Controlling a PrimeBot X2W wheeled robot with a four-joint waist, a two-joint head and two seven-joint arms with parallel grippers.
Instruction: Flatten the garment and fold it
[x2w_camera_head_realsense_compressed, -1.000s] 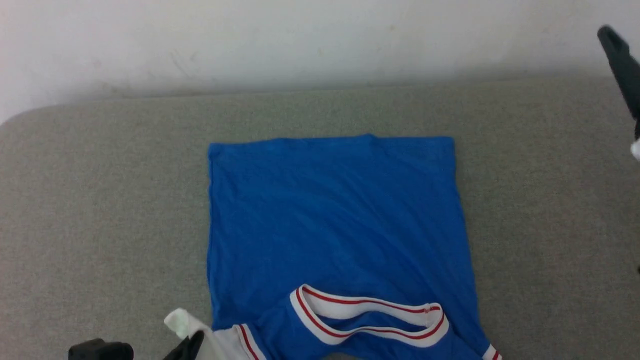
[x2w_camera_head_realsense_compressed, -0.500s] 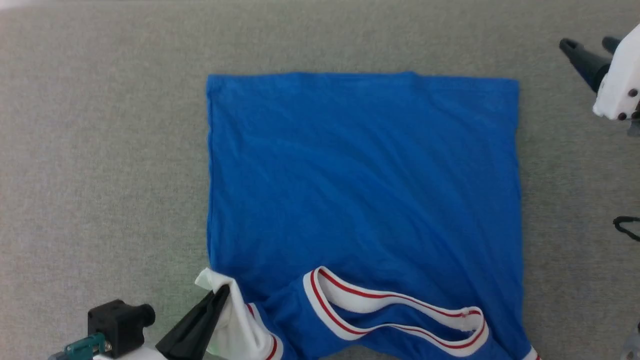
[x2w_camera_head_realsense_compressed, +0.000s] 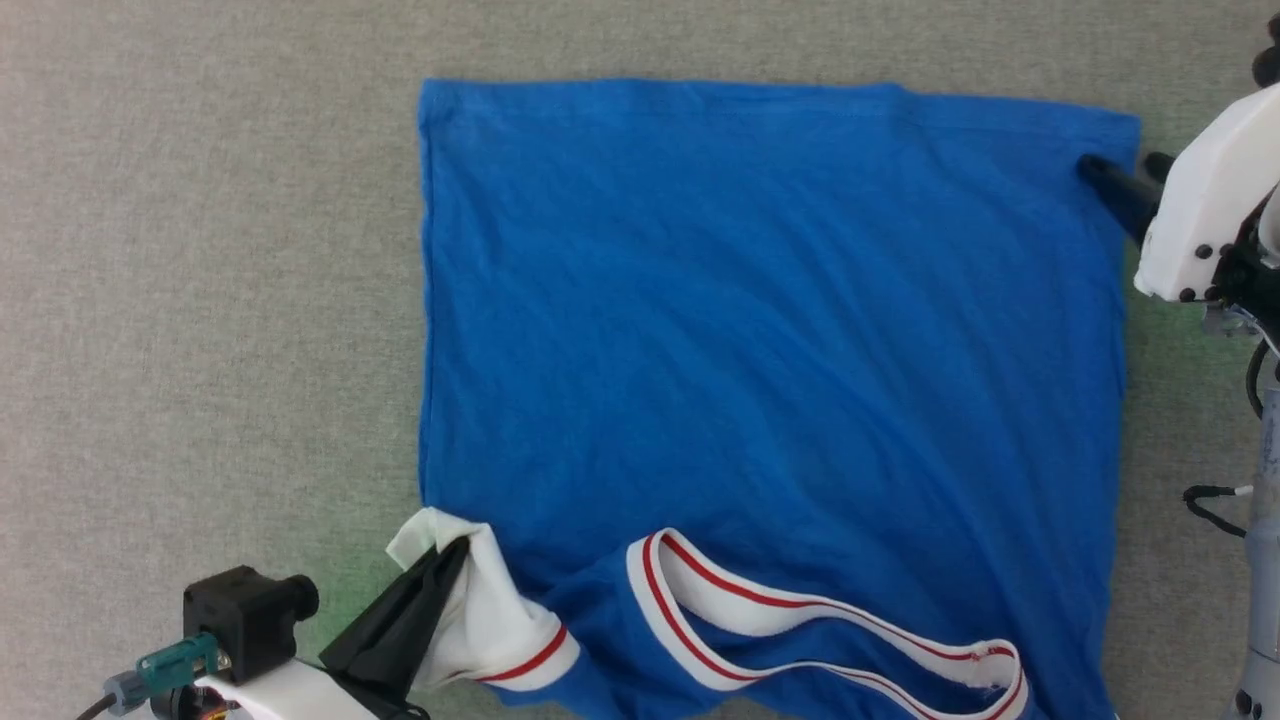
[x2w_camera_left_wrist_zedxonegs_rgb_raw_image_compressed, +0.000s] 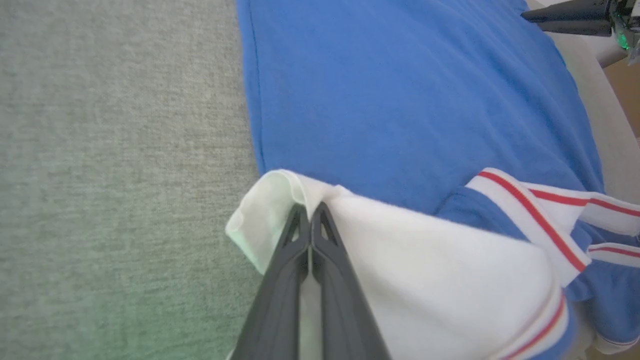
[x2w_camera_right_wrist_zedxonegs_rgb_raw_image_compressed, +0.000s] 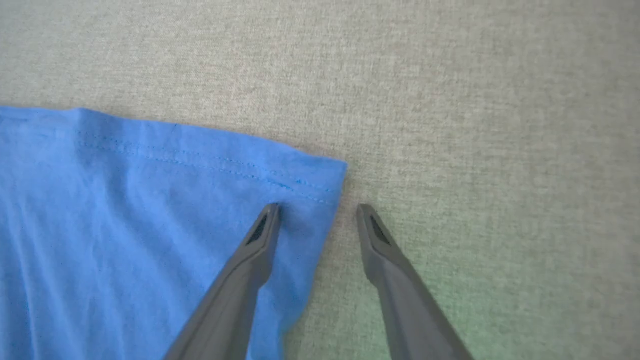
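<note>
The garment (x2w_camera_head_realsense_compressed: 760, 330) is a royal-blue shirt spread flat on a grey fabric surface, with its red-and-white striped collar (x2w_camera_head_realsense_compressed: 800, 620) toward me. My left gripper (x2w_camera_head_realsense_compressed: 455, 550) is shut on the folded edge of its white sleeve (x2w_camera_head_realsense_compressed: 490, 610), lifted a little at the near left corner. In the left wrist view the fingers (x2w_camera_left_wrist_zedxonegs_rgb_raw_image_compressed: 310, 212) pinch the white sleeve (x2w_camera_left_wrist_zedxonegs_rgb_raw_image_compressed: 425, 260). My right gripper (x2w_camera_head_realsense_compressed: 1120, 165) stands open at the far right hem corner. In the right wrist view the right gripper (x2w_camera_right_wrist_zedxonegs_rgb_raw_image_compressed: 317, 210) has one finger over the blue cloth (x2w_camera_right_wrist_zedxonegs_rgb_raw_image_compressed: 125, 210) and one over the grey surface.
The grey fabric surface (x2w_camera_head_realsense_compressed: 200, 300) extends well past the shirt on the left and far sides. A black cable loop (x2w_camera_head_realsense_compressed: 1215, 497) hangs by the right arm. In the left wrist view the surface's rounded edge (x2w_camera_left_wrist_zedxonegs_rgb_raw_image_compressed: 600, 120) runs along the shirt's right side.
The head camera has tilted down, so the whole picture has shifted. My right gripper has come in from the far right to the hem corner. The left gripper still holds the sleeve.
</note>
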